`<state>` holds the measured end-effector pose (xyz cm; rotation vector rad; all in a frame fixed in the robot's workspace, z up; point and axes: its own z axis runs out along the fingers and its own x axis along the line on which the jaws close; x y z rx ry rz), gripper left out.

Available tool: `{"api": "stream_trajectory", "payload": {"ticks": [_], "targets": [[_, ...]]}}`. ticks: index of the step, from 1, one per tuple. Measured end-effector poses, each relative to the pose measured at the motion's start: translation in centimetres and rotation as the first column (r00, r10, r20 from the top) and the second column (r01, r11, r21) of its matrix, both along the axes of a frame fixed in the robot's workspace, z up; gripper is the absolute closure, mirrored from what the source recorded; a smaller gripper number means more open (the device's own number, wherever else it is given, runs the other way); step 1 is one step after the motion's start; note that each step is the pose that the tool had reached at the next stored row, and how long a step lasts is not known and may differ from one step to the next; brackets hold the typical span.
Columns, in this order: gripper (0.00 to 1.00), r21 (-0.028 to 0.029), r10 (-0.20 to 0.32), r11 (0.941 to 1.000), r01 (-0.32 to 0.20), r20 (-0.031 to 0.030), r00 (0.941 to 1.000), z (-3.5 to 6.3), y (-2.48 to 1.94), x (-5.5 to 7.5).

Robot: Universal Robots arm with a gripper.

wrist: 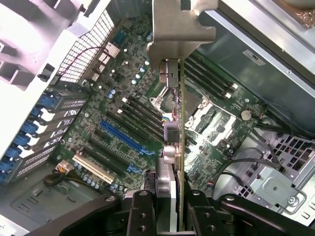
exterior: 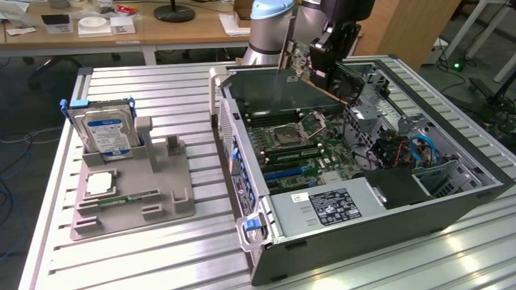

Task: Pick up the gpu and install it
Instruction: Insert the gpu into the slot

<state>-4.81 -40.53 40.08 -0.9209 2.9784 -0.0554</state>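
The pick-up half of the job looks done. The claw [exterior: 321, 60] pinches the gpu [exterior: 300, 63] by its upper edge, with a finger pressed against each face, and holds it in the air above the open computer case [exterior: 241, 181] that lies on the slatted desk [exterior: 145, 90]. In the wrist view the gpu [wrist: 181, 147] shows edge-on, a thin green line running from the claw [wrist: 179, 219] out to its metal bracket [wrist: 182, 29]. Beneath it lies the motherboard [wrist: 113, 113], and the long blue slot [wrist: 123, 135] stands off to one side rather than under the card's edge. The card hangs clear of the board and touches nothing, so I judge it neither lined up nor seated: the install is not yet done. On the exterior view's left, the grey holder [exterior: 153, 181] keeps the hard drive [exterior: 105, 133] upright, well apart from the case.
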Motion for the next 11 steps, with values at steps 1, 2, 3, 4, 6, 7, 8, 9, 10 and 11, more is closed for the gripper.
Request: {"api": "stream_trajectory", "payload": {"ticks": [1,2,3,4,6,7,8,9,10,11], "targets": [[0.72,0.0000,0.006,1.0000,-0.006,0.0000,1.0000,0.00,0.00,0.00],[0.72,0.0000,0.011,0.9999,-0.011,0.0000,0.9999,0.00,0.00,0.00],[0.72,0.0000,0.016,0.9999,-0.016,0.0000,0.9999,0.00,0.00,0.00],[0.72,0.0001,0.022,0.9998,-0.022,0.0000,0.9998,0.00,0.00,0.00],[0.72,0.0000,0.033,0.9995,-0.033,0.0000,0.9995,0.00,0.00,0.00],[0.72,0.0001,0.038,0.9993,-0.038,0.0000,0.9993,0.00,0.00,0.00],[0.72,0.0000,0.043,0.9991,-0.043,0.0000,0.9991,0.00,0.00,0.00],[0.72,0.0000,0.049,0.9988,-0.049,0.0000,0.9988,0.00,0.00,0.00],[0.72,0.0001,0.054,0.9985,-0.054,0.0000,0.9985,0.00,0.00,0.00],[0.72,0.0000,0.060,0.9982,-0.060,0.0000,0.9982,0.00,0.00,0.00]]}}
